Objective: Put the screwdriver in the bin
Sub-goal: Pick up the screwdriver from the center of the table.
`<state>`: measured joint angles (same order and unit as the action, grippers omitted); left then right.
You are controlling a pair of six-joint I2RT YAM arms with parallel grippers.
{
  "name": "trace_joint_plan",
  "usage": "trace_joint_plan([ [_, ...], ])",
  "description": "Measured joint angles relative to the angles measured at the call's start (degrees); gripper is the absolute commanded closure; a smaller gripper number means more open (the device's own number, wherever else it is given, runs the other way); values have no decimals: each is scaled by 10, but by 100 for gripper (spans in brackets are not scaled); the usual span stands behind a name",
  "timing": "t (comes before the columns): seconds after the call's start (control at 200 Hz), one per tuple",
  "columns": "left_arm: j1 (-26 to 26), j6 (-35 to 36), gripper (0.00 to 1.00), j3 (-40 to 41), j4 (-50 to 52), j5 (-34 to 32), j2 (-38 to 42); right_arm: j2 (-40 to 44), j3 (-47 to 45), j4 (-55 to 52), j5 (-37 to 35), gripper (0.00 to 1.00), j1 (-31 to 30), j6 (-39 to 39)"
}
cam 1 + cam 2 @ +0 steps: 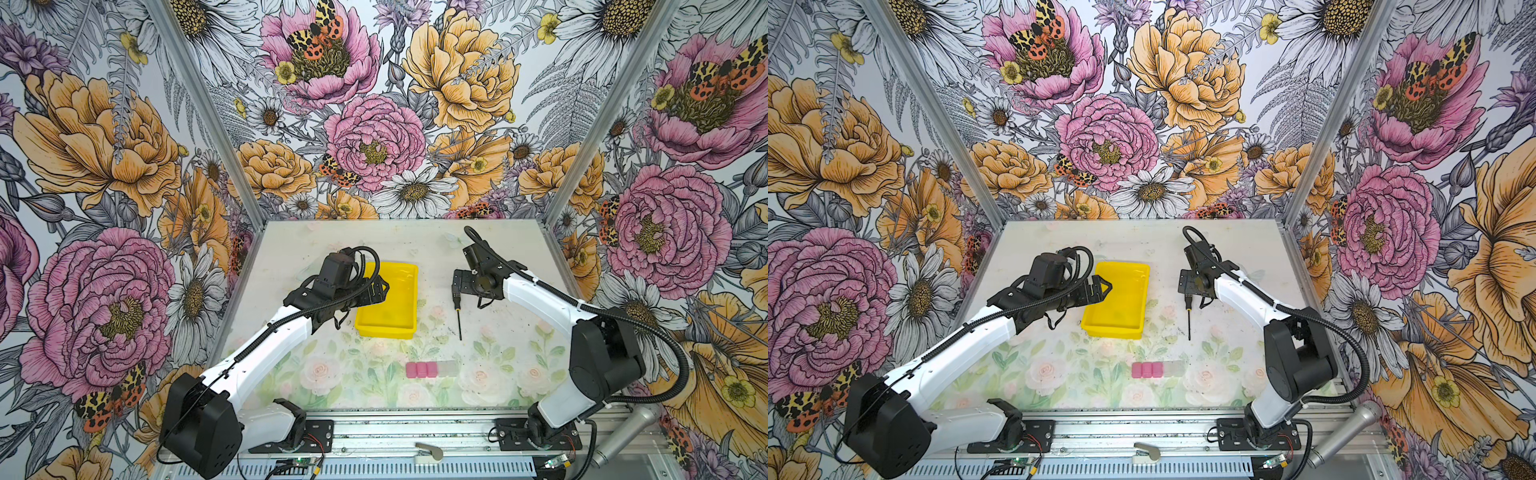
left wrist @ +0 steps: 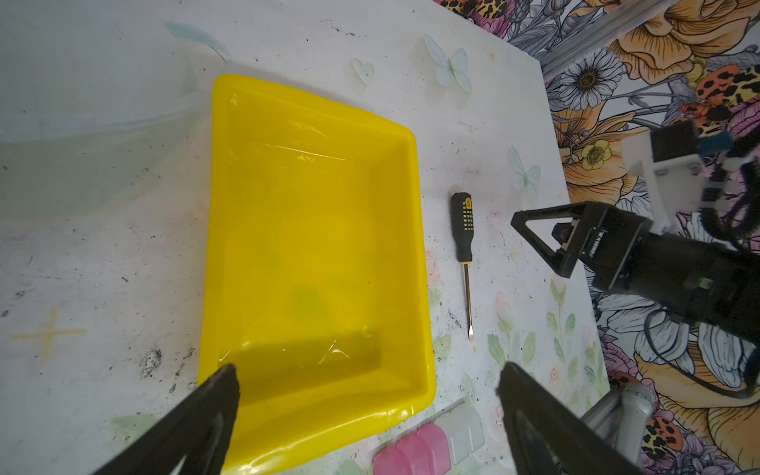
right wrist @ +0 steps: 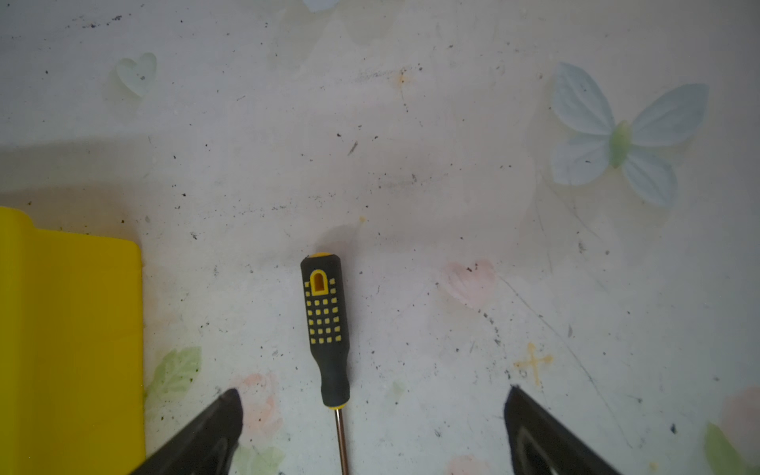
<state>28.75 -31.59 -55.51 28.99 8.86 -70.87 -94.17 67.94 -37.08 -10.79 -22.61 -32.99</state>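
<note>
The screwdriver (image 1: 458,311) (image 1: 1189,312), black handle dotted yellow with a thin shaft, lies flat on the table just right of the bin, its tip pointing to the front. The yellow bin (image 1: 384,332) (image 1: 1113,331) (image 2: 312,246) holds nothing. My right gripper (image 1: 457,286) (image 3: 372,392) hangs open above the handle end, not touching it. In the right wrist view the screwdriver (image 3: 327,329) lies between the spread fingers, nearer one of them, and the bin's corner (image 3: 70,329) shows at the side. My left gripper (image 1: 379,287) (image 2: 368,370) is open over the bin's left rim.
A row of small pink and clear blocks (image 1: 432,369) (image 2: 432,444) lies in front of the bin, nearer the table's front edge. Flowered walls close in the table at the back and both sides. A silver microphone (image 1: 623,436) lies at the front right corner.
</note>
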Motion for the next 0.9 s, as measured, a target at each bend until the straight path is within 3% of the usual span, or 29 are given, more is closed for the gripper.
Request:
trace_joint_plan([
  [0.47,7,2,1,0,0,-1,0,-110,52,0,2,14,-6,-4],
  [0.901,10,4,1,6,3,-13,17,-147,52,0,2,37,-6,2],
])
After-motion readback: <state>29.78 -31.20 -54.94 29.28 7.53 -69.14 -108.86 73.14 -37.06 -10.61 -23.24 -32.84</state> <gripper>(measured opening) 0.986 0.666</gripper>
